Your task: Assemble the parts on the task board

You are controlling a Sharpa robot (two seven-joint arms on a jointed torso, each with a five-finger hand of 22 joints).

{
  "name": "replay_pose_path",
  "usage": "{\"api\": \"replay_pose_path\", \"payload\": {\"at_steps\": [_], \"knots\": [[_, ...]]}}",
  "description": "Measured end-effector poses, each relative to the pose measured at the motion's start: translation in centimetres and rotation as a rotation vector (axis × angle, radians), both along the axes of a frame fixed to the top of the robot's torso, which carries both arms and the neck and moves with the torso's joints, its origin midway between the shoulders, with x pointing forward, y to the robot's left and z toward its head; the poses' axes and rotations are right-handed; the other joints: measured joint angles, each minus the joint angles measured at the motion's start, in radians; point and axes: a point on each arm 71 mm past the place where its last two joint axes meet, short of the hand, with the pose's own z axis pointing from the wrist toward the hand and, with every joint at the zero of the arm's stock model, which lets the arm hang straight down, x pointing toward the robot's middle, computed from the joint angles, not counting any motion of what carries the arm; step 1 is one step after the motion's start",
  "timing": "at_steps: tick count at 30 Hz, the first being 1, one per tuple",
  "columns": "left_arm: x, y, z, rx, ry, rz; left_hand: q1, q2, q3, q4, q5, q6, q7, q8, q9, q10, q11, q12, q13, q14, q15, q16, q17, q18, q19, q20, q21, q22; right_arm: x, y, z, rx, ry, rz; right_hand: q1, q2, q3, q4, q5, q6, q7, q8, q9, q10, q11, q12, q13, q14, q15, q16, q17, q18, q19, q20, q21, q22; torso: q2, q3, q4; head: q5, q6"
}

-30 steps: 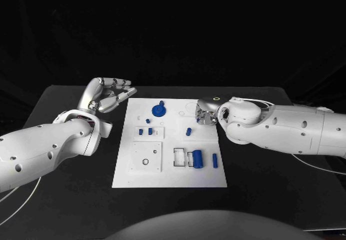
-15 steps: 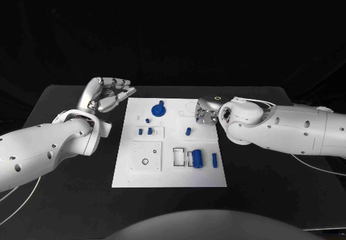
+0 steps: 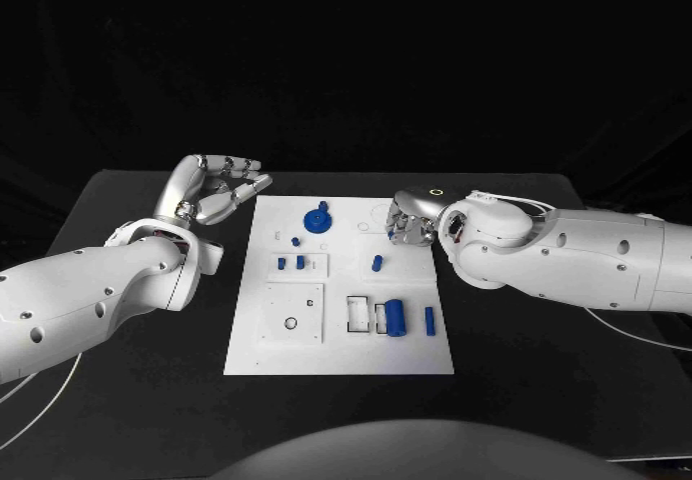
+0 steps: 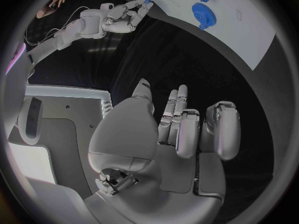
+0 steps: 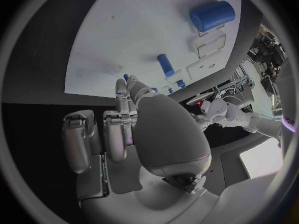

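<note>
Pinching a small blue peg in my right hand at the board's two o'clock corner, I risked dropping it; my left hand hovered slack, empty.

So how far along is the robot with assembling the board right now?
Early on. The blue gear looks seated on the task board. The right hand pinches a small blue part at the board's edge; the left hand holds nothing. Loose blue cylinders remain.
</note>
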Motion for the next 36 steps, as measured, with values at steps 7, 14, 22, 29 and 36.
{"api": "replay_pose_path", "payload": {"at_steps": [7,14,22,29,36], "knots": [[0.1,0.0,0.0,0.001,0.0,0.002,0.0,0.0,0.0,0.0,0.0,0.0,0.0,0.0,0.0,0.0,0.0,0.0,0.0,0.0,0.0,0.0,0.0,0.0,0.0,0.0,0.0,0.0,0.0,0.0,1.2,0.015,-0.025,0.008,0.001,0.001,0.001,0.001,0.0,0.0,0.0,0.003,0.0,0.0,0.0,0.0,0.0,0.0,0.0,0.0,0.0,0.0,0.0,0.0,0.0,0.0,0.0,0.0001,-0.0001,-0.001,-0.001],[0.1,0.0,0.0,0.002,0.001,0.002,0.0,0.0,0.0,0.0,0.0,0.0,0.0,0.0,0.0,0.0,0.0,0.0,0.0,0.0,0.0,-0.001,0.0,0.0,0.0,0.0,-0.004,0.0,-0.2,0.2,1.8,0.03,-0.038,0.018,0.001,0.001,0.001,0.001,-0.002,-0.001,0.001,0.003,0.0,0.0,0.0,0.0,0.0,0.004,0.004,0.0,0.0,0.0,0.0,0.0,0.0,0.0,0.0,0.0,0.0002,0.0,0.0],[0.2,0.0,-0.1,0.003,0.002,0.002,0.0,0.0,0.0,0.0,0.0,0.0,0.0,0.0,0.0,0.0,0.0,0.0,0.0,0.0,0.0,-0.007,0.001,0.0,0.0,0.0,-0.004,0.0,-0.4,0.8,2.3,0.078,-0.036,0.027,0.001,0.001,0.003,0.0,-0.003,0.0,0.004,0.003,0.0,0.002,0.01,0.0,0.0,0.003,0.011,0.0,0.0,0.0,0.0,0.008,0.0,0.0,0.0,0.0001,0.0005,0.005,0.001],[0.2,-0.1,-0.1,0.003,0.003,0.002,0.0,0.0,0.0,0.0,0.0,0.0,0.0,0.0,0.0,0.0,0.0,0.0,0.0,0.0,0.0,-0.007,0.001,0.0,0.0,0.0,-0.004,0.0,-0.6,1.7,2.5,0.153,-0.002,0.033,0.001,0.001,0.006,-0.003,0.003,0.0,0.007,-0.001,0.0,0.006,0.014,-0.004,0.0,0.0,0.015,0.0,0.001,0.0,0.0,0.008,0.0,0.0,0.0,-0.0005,0.0008,0.007,-0.002],[0.2,-0.1,-0.1,0.003,0.003,0.001,0.0,0.0,0.0,0.0,0.0,0.0,0.0,0.0,0.0,0.0,0.0,0.0,0.0,0.0,0.0,-0.007,0.001,0.0,0.0,0.0,-0.004,0.0,-0.9,3.0,2.5,0.221,0.044,0.051,0.001,0.0,0.008,0.0,0.003,-0.001,0.009,-0.005,0.0,0.007,0.015,-0.004,0.0,0.003,0.018,0.0,0.001,0.0,0.0,0.015,0.0,0.0,0.001,-0.001,0.0012,0.012,-0.005]]}}
